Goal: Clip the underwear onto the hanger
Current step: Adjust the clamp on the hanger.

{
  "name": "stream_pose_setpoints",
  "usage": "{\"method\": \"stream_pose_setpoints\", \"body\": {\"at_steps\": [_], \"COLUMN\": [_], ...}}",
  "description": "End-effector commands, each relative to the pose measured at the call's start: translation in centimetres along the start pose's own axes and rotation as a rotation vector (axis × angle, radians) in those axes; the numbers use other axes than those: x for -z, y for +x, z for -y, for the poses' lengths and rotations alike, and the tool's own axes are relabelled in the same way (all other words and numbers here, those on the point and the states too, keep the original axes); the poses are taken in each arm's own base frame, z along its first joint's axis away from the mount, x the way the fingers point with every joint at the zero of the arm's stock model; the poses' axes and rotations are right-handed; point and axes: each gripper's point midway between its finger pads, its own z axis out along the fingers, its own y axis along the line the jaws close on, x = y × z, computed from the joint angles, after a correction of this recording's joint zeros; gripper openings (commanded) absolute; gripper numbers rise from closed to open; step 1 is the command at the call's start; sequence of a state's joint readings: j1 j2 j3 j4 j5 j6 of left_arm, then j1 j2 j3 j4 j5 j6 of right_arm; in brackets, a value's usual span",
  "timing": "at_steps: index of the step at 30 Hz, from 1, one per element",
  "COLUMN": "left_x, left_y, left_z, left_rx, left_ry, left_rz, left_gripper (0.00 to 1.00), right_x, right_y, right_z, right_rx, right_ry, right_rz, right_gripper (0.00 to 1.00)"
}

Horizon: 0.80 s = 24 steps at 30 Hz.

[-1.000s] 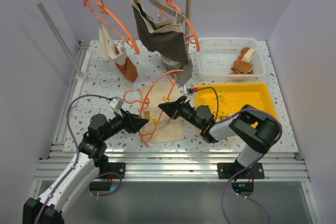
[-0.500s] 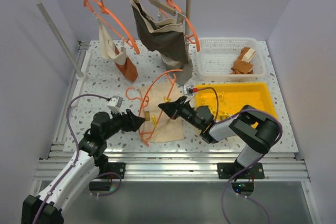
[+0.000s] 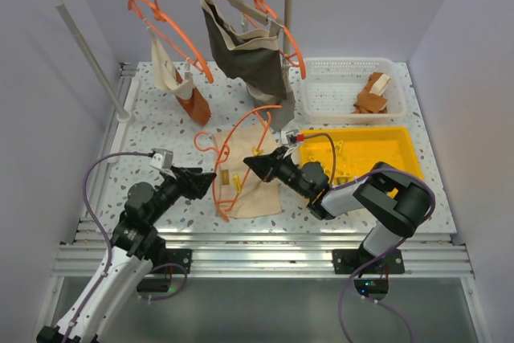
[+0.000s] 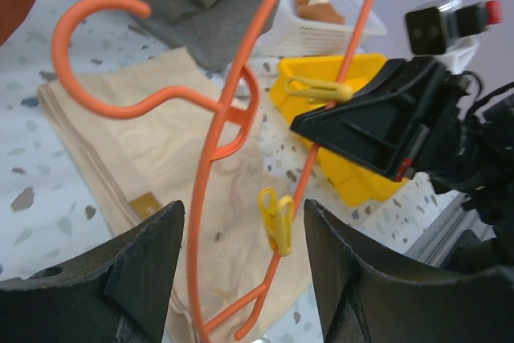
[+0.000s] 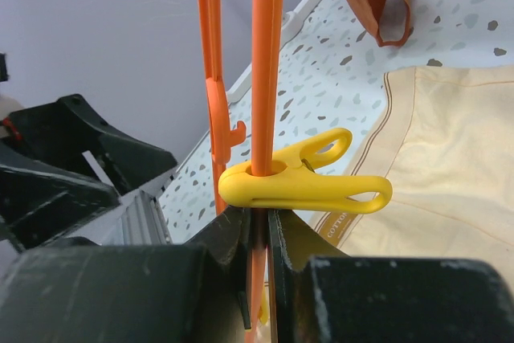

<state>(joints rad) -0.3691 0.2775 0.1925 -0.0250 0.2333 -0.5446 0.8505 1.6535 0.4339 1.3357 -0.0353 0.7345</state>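
1. The right gripper (image 5: 257,226) is clamped on the hanger (image 5: 267,54) bar, just under a yellow clip (image 5: 305,186).
2. The left gripper (image 4: 245,230) stands open and empty, facing the hanger from the left of the frame.
3. The hanger is held tilted above the underwear (image 3: 255,190), which lies flat on the desk (image 3: 152,134) at mid-frame.
4. The cloth looks light and limp, so it is best pinched at the banded edge. The hanger looks thin and stiff.
5. Since a second ago the left gripper has backed off toward the left, while the right has not moved.
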Motion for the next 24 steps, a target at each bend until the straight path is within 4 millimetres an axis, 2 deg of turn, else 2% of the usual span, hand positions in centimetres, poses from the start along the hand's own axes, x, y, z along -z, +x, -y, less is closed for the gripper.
{"method": "stream_pose_setpoints", "body": {"at_steps": [1, 2, 4, 5, 7, 11, 18, 24], "left_x": [0.3, 0.2, 0.1, 0.1, -0.3, -0.3, -1.2, -2.2], "left_y": [-1.6, -1.9, -0.9, -1.2, -0.4, -0.5, 1.7, 2.4], "left_z": [4.0, 4.7, 5.5, 5.9, 5.8, 6.7, 6.0, 5.3], "left_rx": [0.007, 0.008, 0.04, 0.037, 0.053, 0.069, 0.1, 0.079], "left_ry": [0.2, 0.244, 0.31, 0.337, 0.348, 0.399, 0.36, 0.302], "left_rz": [0.054, 0.07, 0.041, 0.059, 0.031, 0.054, -0.008, -0.009], "left_gripper": [0.65, 0.65, 0.66, 0.66, 0.67, 0.68, 0.69, 0.71], "right_x": [-0.3, -0.4, -0.5, -0.5, -0.4, -0.3, -0.3, -0.1], "right_y": [-5.7, -5.8, -5.9, -5.9, -5.9, -6.2, -6.3, -6.2], "right_z": [-3.9, -4.1, -4.3, -4.4, -4.6, -4.9, -5.1, -5.5], "right_rx": [0.05, 0.049, 0.049, 0.048, 0.044, 0.05, 0.057, 0.039], "right_ry": [-0.142, -0.146, -0.153, -0.157, -0.164, -0.166, -0.168, -0.193], "right_rz": [0.217, 0.219, 0.217, 0.217, 0.212, 0.214, 0.21, 0.211], "right_gripper": [0.0, 0.0, 0.0, 0.0, 0.0, 0.0, 0.0, 0.0]}}
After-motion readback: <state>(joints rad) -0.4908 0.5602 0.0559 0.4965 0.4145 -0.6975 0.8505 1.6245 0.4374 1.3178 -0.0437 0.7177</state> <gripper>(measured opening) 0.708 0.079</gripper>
